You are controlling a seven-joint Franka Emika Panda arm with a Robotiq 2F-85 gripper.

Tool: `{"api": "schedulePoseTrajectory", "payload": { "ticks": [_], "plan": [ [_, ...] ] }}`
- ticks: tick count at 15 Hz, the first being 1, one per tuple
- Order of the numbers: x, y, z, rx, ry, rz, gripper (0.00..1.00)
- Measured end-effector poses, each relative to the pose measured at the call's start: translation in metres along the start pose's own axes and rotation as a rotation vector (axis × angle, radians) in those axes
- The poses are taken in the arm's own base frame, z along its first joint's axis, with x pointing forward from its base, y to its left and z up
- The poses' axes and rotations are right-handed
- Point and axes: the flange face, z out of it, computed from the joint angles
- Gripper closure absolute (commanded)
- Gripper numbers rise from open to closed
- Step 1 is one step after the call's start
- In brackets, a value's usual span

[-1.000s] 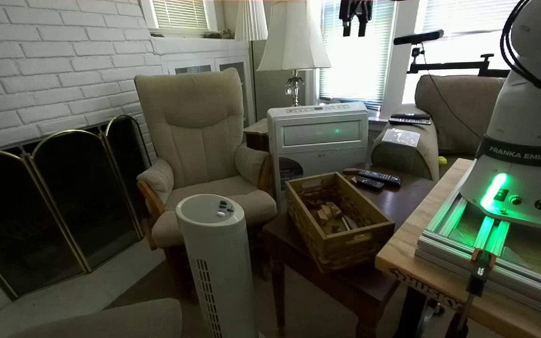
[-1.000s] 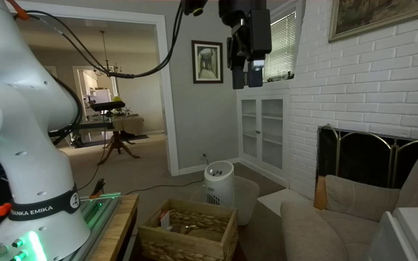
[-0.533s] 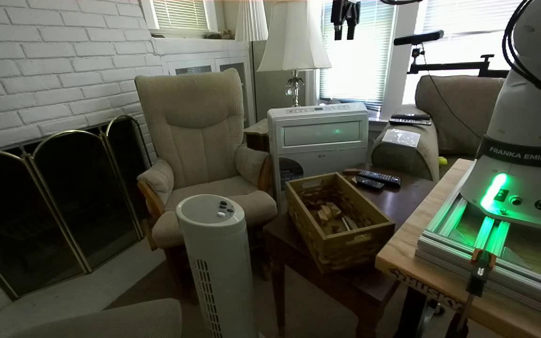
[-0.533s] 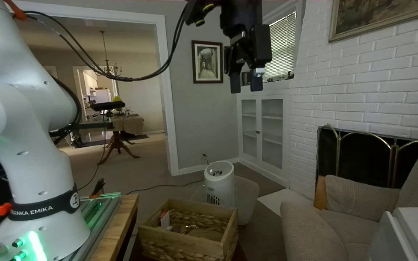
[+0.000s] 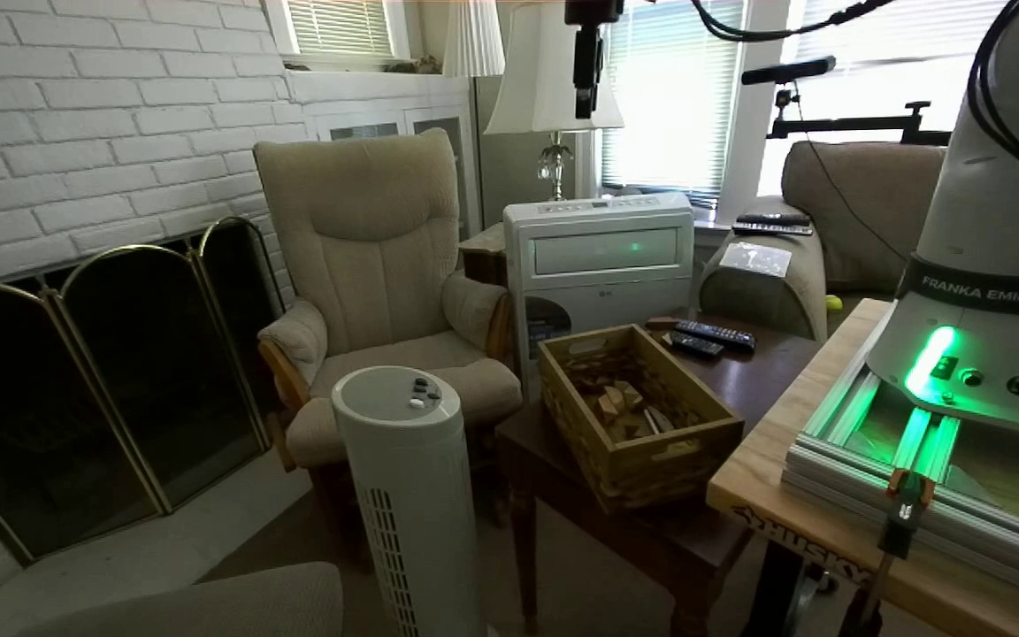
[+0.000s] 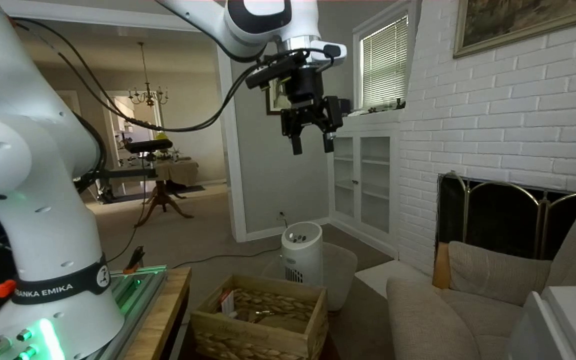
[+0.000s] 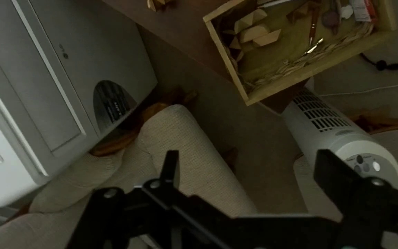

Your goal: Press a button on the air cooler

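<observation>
A single gripper [image 6: 313, 145] hangs high in both exterior views, its two fingers [image 7: 170, 169] standing wide apart. Lower, and well apart from it, the one air cooler [image 5: 421, 504] stands upright near a dark table [image 5: 753, 367]. Four round buttons [image 7: 366, 167] show on the cooler's top in the wrist view, one white and three darker. On the table sits one wood-rimmed basket [image 7: 288, 80]. It holds several overlapping pale wooden pieces [image 7: 254, 33], too jumbled to count, plus one brown-handled tool [image 7: 313, 26], one shiny metal piece [image 7: 313, 47] and one red-and-white packet [image 7: 363, 10]. Near the basket, on the same table, lie two remotes [image 5: 715, 334]. Farther off, two long dark objects [image 5: 773, 229] lie on a sofa arm [image 5: 762, 305], too small to name. One boxy white appliance [image 5: 602, 265] stands beside one beige armchair [image 5: 386, 283].
</observation>
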Motion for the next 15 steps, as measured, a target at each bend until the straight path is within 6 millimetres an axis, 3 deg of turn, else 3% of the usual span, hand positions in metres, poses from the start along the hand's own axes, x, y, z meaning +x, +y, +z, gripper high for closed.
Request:
{"api": "schedulePoseTrajectory", "payload": {
  "ticks": [6,15],
  "plan": [
    [0.016,-0.082,0.039,-0.024,0.076,-0.293,0.00],
    [0.022,-0.093,0.046,-0.014,0.111,-0.345,0.00]
  ]
}}
